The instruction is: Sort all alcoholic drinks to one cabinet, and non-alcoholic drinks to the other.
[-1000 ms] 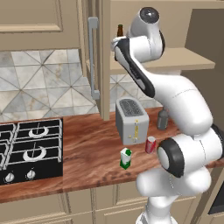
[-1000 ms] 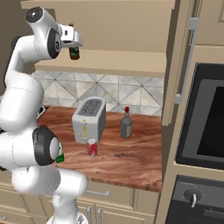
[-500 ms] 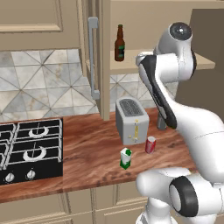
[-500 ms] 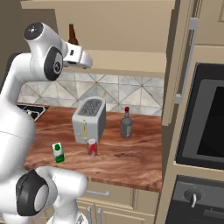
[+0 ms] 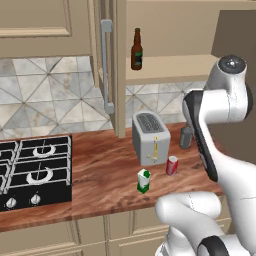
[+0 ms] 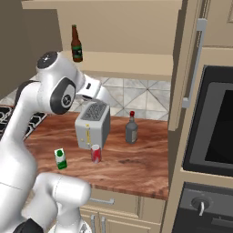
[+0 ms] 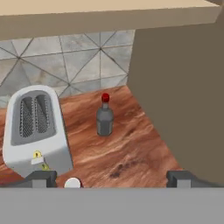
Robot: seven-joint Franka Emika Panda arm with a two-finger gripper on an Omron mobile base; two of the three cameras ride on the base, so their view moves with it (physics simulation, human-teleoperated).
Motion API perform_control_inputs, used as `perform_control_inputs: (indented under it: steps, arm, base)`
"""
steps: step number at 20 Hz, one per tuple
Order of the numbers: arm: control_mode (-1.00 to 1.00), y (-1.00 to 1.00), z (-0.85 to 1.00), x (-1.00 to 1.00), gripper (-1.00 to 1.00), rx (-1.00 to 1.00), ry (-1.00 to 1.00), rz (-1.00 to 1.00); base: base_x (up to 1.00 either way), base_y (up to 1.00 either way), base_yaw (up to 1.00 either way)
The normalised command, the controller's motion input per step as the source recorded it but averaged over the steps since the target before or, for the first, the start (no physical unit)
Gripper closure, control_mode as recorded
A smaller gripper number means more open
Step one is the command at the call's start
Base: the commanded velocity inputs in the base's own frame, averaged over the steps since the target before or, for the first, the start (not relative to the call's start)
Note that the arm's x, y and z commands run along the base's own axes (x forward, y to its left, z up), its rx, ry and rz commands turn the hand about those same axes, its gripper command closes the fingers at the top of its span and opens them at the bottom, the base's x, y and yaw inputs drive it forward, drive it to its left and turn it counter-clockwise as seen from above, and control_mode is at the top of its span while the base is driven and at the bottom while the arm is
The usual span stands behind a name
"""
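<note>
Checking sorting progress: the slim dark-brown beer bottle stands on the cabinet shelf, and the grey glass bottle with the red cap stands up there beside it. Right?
Not quite. The slim dark-brown beer bottle is on the cabinet shelf, but the grey glass bottle with the red cap stands on the wooden counter, right of the silver toaster, as the right base view shows.

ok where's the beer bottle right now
The beer bottle stands upright on the open cabinet's shelf, near its left end, above the toaster on the counter.
</note>
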Motion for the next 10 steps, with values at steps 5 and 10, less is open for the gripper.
perform_control_inputs:
  steps: [5, 10]
  arm:
    - [-1.00, -0.58, -0.65, -0.10, -1.00, 0.00, 0.15, -0.09]
    - [-1.00, -0.10, -0.76, 0.52, -1.00, 0.03, 0.16, -0.01]
  base:
    - [0.00, 0.00, 0.00]
    - [0.00, 0.00, 0.00]
